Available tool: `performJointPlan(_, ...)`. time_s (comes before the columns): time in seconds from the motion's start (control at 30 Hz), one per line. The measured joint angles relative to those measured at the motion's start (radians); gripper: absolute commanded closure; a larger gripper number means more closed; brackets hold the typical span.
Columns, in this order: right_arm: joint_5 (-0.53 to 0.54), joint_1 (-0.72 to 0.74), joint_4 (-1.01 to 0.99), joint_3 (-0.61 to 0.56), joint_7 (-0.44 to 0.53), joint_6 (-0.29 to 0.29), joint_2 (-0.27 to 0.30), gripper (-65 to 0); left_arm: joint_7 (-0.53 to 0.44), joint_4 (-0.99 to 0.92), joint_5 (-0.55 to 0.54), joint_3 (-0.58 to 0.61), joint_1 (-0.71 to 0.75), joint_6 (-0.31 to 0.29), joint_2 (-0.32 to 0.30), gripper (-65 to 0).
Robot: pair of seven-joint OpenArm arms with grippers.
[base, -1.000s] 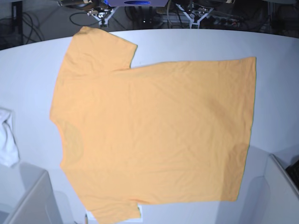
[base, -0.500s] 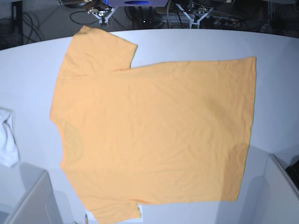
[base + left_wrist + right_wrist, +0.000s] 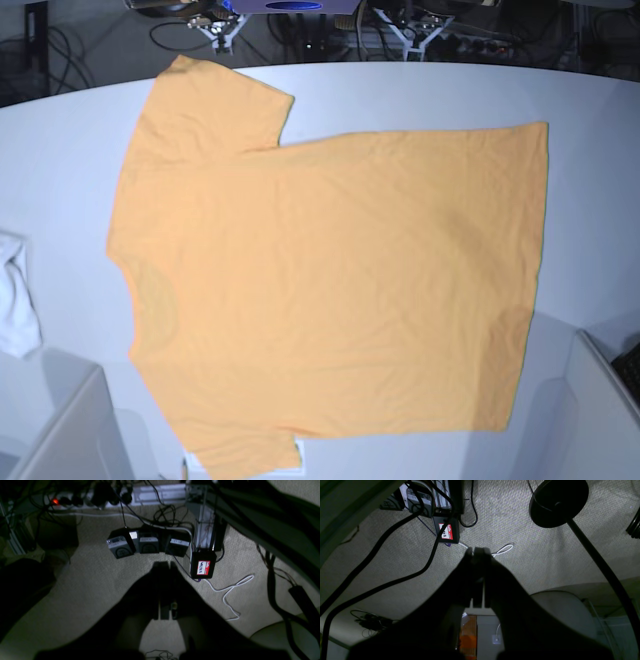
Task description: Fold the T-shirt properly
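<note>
Both my arms are parked off the tabletop [image 3: 600, 110], pointing down at the carpeted floor [image 3: 87, 585]. My left gripper [image 3: 165, 566] and right gripper [image 3: 478, 551] have their jaws pressed together, holding nothing. The T-shirt [image 3: 330, 290] lies spread flat across the tabletop, untouched.

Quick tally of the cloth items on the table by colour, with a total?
Orange: 1, the T-shirt, spread flat.
White: 1, a small cloth bunched at the table's edge.
Total: 2
</note>
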Motion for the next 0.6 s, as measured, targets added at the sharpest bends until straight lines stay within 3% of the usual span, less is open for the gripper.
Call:
performJointPlan(0.23, 0.000, -0.003, 0.000, -0.001, 0.003, 0.000, 0.005, 0.0, -0.006, 0.003, 0.005, 0.009, 0.009, 0.000, -0.020, 0.0)
performJointPlan(0.37, 0.000, -0.063, 0.083, 0.002, 0.024, 0.000, 0.043, 0.0, 0.001, 0.013, 0.007, 0.009, 0.047, 0.000, -0.047, 0.0)
performJointPlan(0.6, 0.002, -0.240, 0.331, 0.002, -0.021, -0.005, 0.051, 0.0, -0.007, 0.290, 0.006, 0.006, 0.206, 0.000, -0.061, 0.0)
